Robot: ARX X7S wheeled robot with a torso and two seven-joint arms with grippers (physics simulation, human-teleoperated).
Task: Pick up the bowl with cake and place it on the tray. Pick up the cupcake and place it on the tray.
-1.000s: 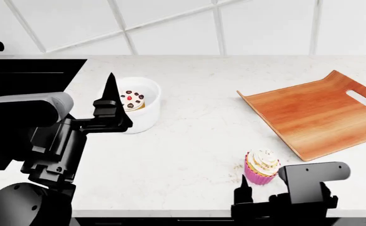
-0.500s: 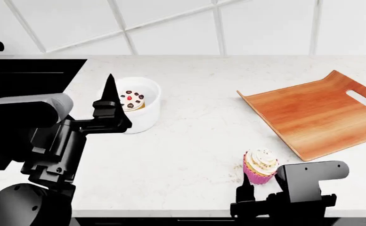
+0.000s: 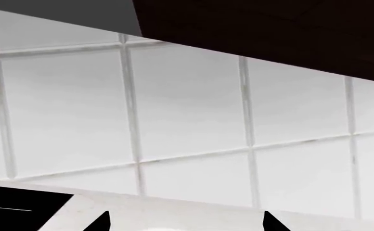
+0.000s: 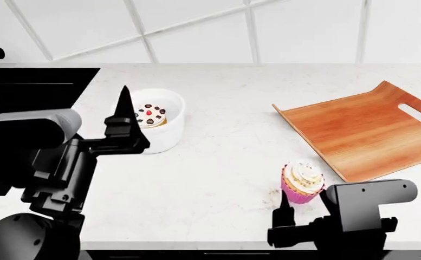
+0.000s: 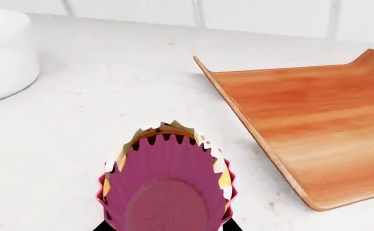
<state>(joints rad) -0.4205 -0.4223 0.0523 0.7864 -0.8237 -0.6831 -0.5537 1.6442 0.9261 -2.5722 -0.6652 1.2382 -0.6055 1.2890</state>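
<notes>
Right wrist view, fingers [image 5: 103,225] clamping cupcake [image 5: 167,185]

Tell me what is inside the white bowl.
The bowl holds a cake with white icing, dark dots and a red berry. The left gripper is at the cake's left side; its bottom is hidden.

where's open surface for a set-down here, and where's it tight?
The tray is bare across its whole surface. Open counter runs between the bowl with cake and the tray's near edge, and behind the bowl toward the tiled wall. It is tight at the front right, where the right gripper is around the cupcake close to the tray corner, and at the bowl's left side beside the left gripper.
</notes>
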